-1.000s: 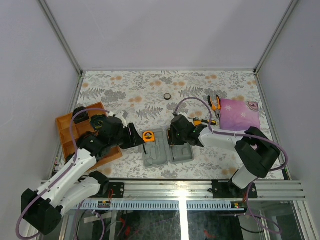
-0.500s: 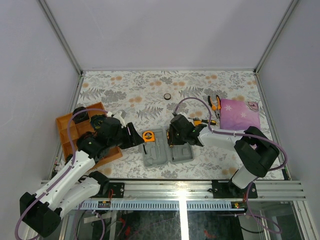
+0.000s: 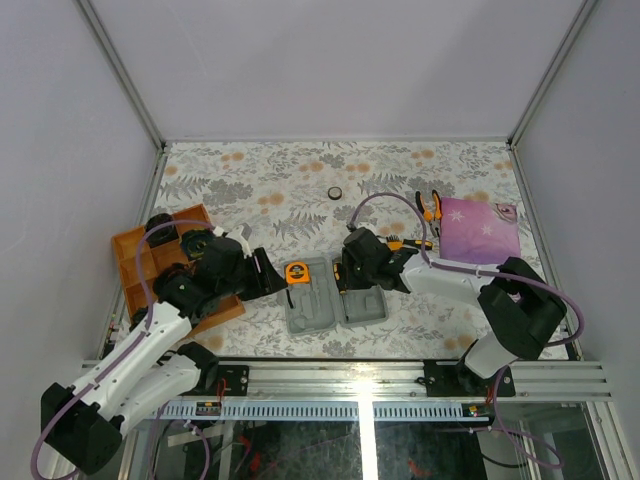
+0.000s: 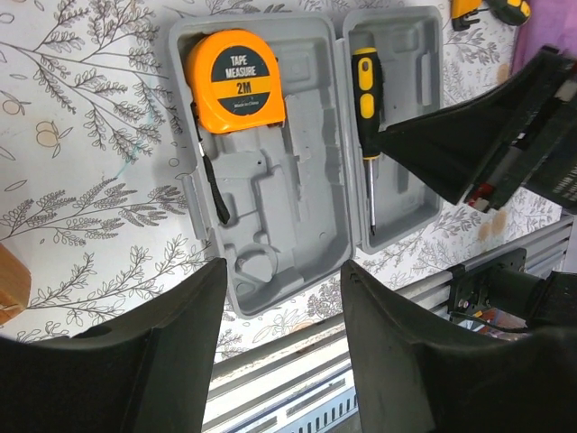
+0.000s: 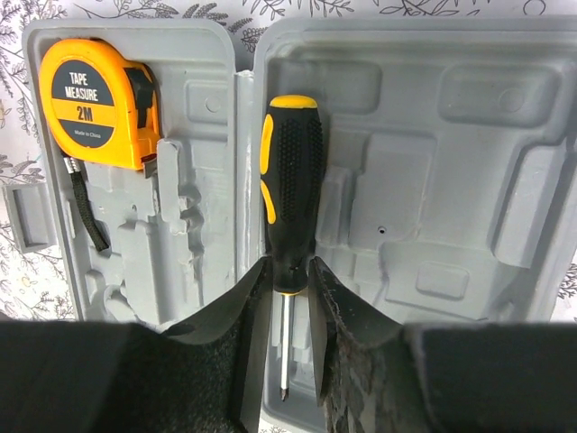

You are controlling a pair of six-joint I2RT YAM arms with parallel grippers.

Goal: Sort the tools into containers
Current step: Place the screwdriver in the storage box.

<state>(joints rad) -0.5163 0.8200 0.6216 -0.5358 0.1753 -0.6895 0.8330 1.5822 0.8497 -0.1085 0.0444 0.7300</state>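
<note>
The grey tool case [image 3: 318,308] lies open near the front edge. An orange tape measure [image 4: 236,79] sits in its left half [image 5: 95,101]. The black-and-yellow screwdriver [image 5: 288,180] lies along the hinge side of the right half [image 4: 364,86]. My right gripper [image 5: 288,263] is closing on the lower end of the screwdriver's handle, with the shaft showing between the fingers. My left gripper [image 4: 284,264] hangs open and empty beside the case's left edge, just left of the tape measure in the top view [image 3: 275,278]. Pliers [image 3: 430,205], a bit set [image 3: 410,243] and a tape ring [image 3: 335,192] lie on the table.
An orange tray [image 3: 150,262] sits at the left, partly under my left arm. A purple star-patterned cloth [image 3: 478,228] lies at the right, beside the pliers. The metal rail runs along the table's near edge [image 4: 297,361].
My left gripper has drawn slightly back from the tape measure, which stays in the case. My right gripper stays over the case's right half, shifted only a little.
</note>
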